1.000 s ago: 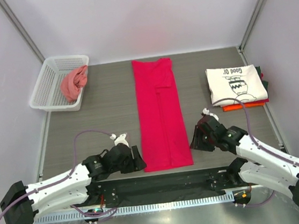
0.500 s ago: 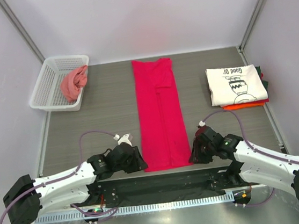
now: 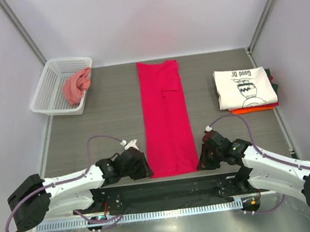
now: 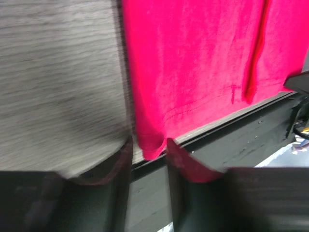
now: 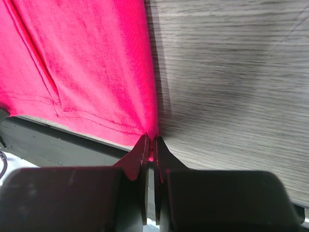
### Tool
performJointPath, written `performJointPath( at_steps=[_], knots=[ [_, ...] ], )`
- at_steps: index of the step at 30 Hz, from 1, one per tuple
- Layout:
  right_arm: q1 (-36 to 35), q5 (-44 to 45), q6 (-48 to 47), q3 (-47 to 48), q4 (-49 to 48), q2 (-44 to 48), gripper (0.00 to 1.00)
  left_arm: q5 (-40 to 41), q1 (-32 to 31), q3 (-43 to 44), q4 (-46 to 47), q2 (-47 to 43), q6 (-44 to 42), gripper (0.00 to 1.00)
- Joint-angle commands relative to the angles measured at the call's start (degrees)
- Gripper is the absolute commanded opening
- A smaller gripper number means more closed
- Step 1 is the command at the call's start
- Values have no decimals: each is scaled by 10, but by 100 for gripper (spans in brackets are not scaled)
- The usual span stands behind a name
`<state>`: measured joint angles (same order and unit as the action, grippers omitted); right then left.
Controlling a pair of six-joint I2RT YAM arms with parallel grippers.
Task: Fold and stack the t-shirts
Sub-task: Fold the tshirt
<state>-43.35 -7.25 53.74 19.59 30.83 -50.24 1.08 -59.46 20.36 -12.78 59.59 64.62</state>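
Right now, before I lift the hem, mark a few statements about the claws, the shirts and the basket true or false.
1. The right claw is pinched shut on a near corner of the crimson shirt. True.
2. The left claw is clamped tight on that shirt. False: its jaws stand apart around the other near corner.
3. The white printed shirt tops the stack at the right. True.
4. The basket is empty. False: a pink cloth lies in it.
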Motion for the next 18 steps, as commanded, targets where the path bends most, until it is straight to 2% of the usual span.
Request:
performJointPath(
  at_steps=[1, 3, 4, 9, 13, 18],
  knots=[
    [-4, -15, -4, -3, -4, 9, 4, -9, 3, -1, 40, 20, 1, 28],
    [-4, -16, -4, -1, -2, 15, 1, -29, 2, -1, 53, 23, 2, 15],
    [-4, -16, -4, 6, 6, 18, 1, -34, 3, 1, 54, 18, 2, 0],
    [-3, 36, -23, 73, 52, 44, 1, -47, 14, 29, 30, -28, -7, 0],
    [-2, 127, -49, 163, 71, 18, 1, -109, 79, 62, 32, -40, -31, 0],
    [14, 164, -92, 257, 69, -88, 1, -171, 186, 152, -4, 15, -94, 0]
  ],
)
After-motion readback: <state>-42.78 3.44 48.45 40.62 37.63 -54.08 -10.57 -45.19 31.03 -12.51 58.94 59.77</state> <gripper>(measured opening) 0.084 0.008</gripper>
